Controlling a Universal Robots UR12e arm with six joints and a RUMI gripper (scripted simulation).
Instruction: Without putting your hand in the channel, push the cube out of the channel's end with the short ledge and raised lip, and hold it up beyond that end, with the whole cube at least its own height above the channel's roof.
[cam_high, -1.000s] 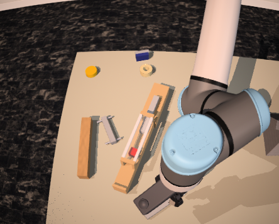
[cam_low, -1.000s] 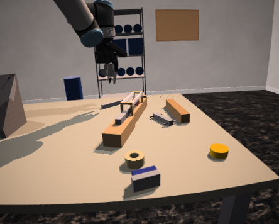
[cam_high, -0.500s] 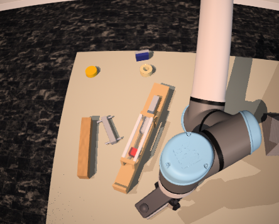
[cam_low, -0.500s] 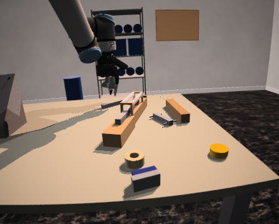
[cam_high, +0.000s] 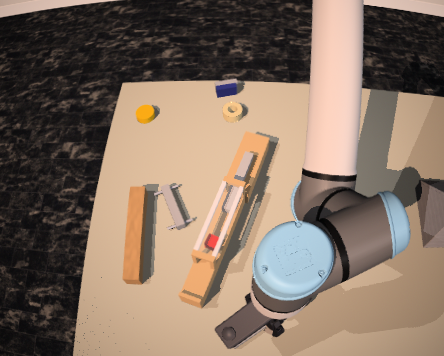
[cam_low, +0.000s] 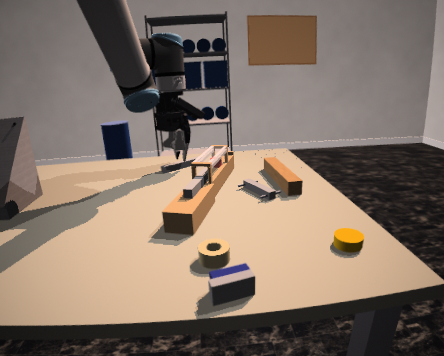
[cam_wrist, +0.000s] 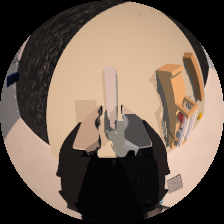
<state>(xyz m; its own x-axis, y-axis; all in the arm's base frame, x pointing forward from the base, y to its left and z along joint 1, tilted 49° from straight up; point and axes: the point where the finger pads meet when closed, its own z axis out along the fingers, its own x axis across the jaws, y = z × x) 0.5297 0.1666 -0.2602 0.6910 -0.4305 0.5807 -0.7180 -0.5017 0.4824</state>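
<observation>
An orange channel lies slantwise under a pale railed roof. The red cube sits inside, near the end with the short ledge and raised lip. A grey piece lies on the long ledge at the other end, and grey also shows inside the channel; I cannot tell if it is one piece. A loose grey bar lies on the table beside the channel. My gripper is partly open above this bar, fingertips either side of it in the wrist view, holding nothing.
A wooden block and a grey bar with crosspins lie on the channel's other side. A yellow disc, a tan ring and a blue-and-grey block lie farther off.
</observation>
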